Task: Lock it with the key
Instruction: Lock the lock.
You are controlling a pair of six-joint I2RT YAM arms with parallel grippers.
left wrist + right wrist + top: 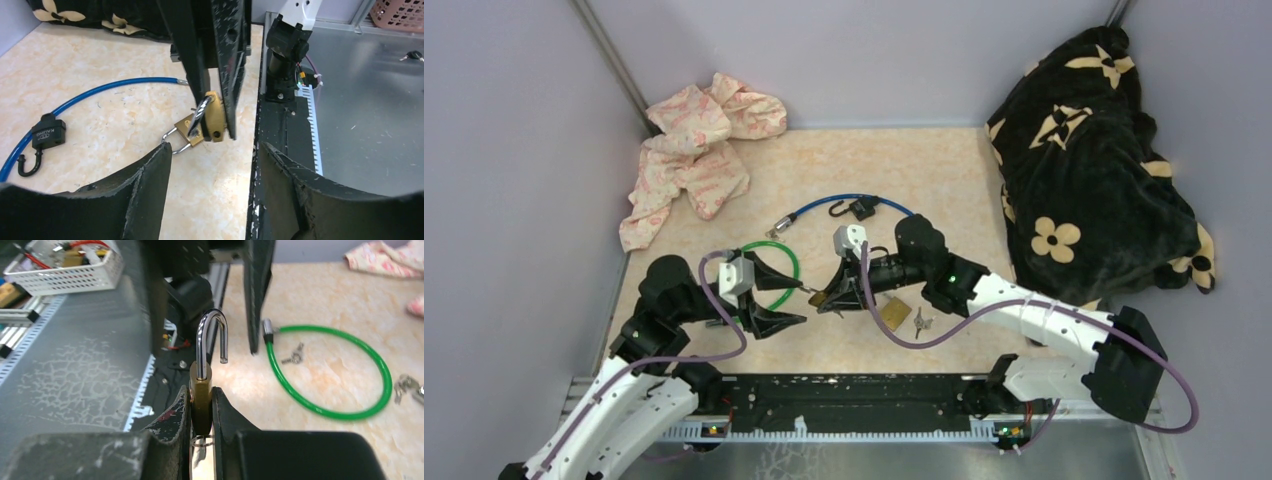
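My right gripper [836, 296] [201, 401] is shut on a brass padlock [200, 385] and holds it above the table. Its silver shackle [211, 332] is swung open and points at the left gripper. A key ring [200, 442] shows under the padlock body between the fingers; the key itself is mostly hidden. In the left wrist view the padlock [216, 122] hangs between the right gripper's fingers, with a thin silver piece [200, 112] beside it. My left gripper [804, 303] [214, 150] is open and empty, a short way from the shackle.
A second brass padlock [894, 313] and loose keys [921, 322] lie right of the grippers. A green cable loop [350, 412] lies under the left gripper and a blue cable lock [861, 208] behind. A pink cloth [689, 150] is back left, a black blanket [1094, 170] right.
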